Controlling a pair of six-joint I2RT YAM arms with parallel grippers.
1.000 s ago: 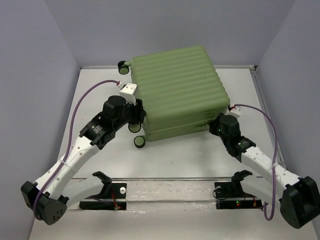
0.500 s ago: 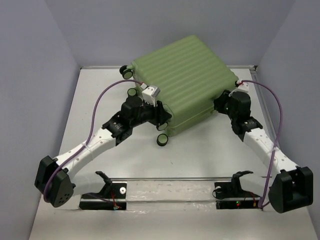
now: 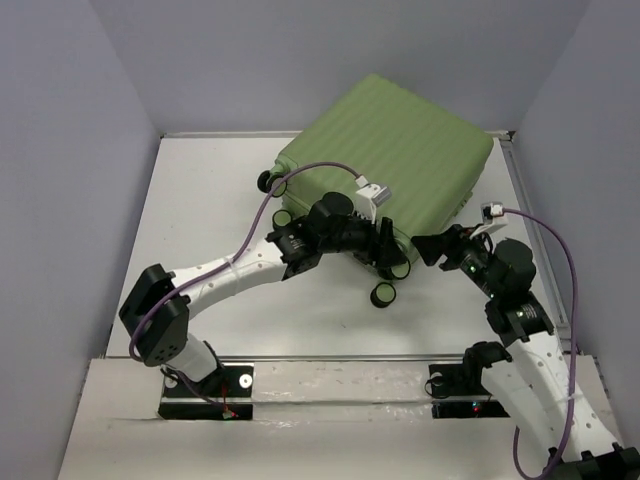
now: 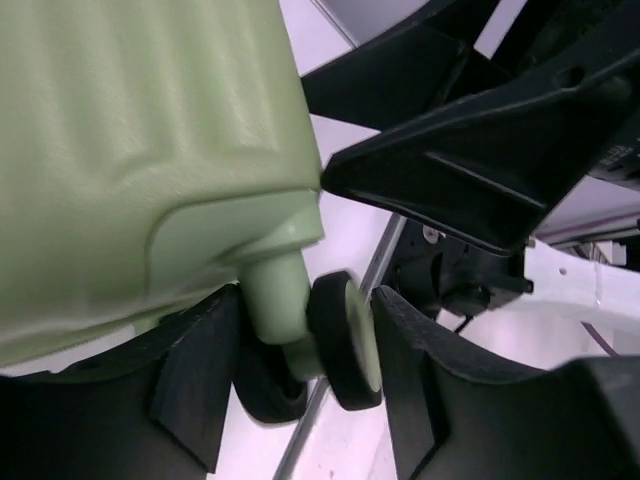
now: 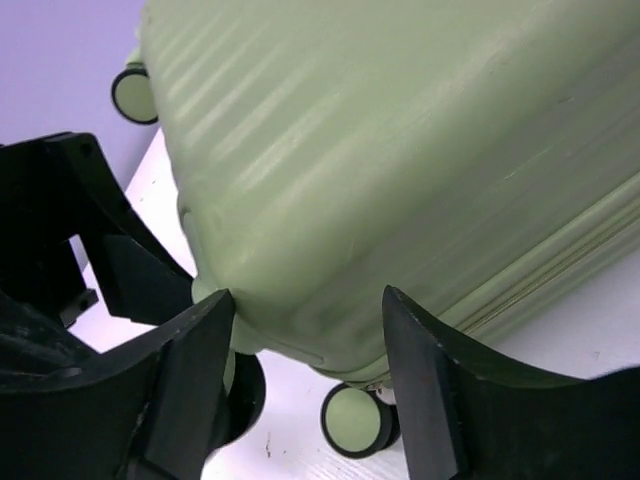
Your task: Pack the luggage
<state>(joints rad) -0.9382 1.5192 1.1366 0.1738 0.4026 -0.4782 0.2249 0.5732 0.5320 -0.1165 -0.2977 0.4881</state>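
Note:
The luggage (image 3: 400, 150) lies shut and turned at an angle at the back right of the table, its wheeled end facing front-left. My left gripper (image 3: 385, 242) is at its near corner. In the left wrist view its jaws (image 4: 300, 370) stand on either side of a black caster wheel (image 4: 345, 340), with a thin gap at the right finger. My right gripper (image 3: 430, 248) is just right of that corner. In the right wrist view it (image 5: 305, 310) stands open around the luggage's (image 5: 400, 150) rounded lower corner, with another wheel (image 5: 355, 420) below.
Grey walls close the table (image 3: 200, 220) in on three sides, and the luggage's far right corner is close to the right wall (image 3: 560, 150). A metal rail (image 3: 320, 357) runs across the near edge by the arm bases. Two more wheels (image 3: 268, 181) stick out at the left.
The luggage has turned counterclockwise and slid right. My left arm has swung right with the wheeled end. My right gripper has opened and come back to the near corner.

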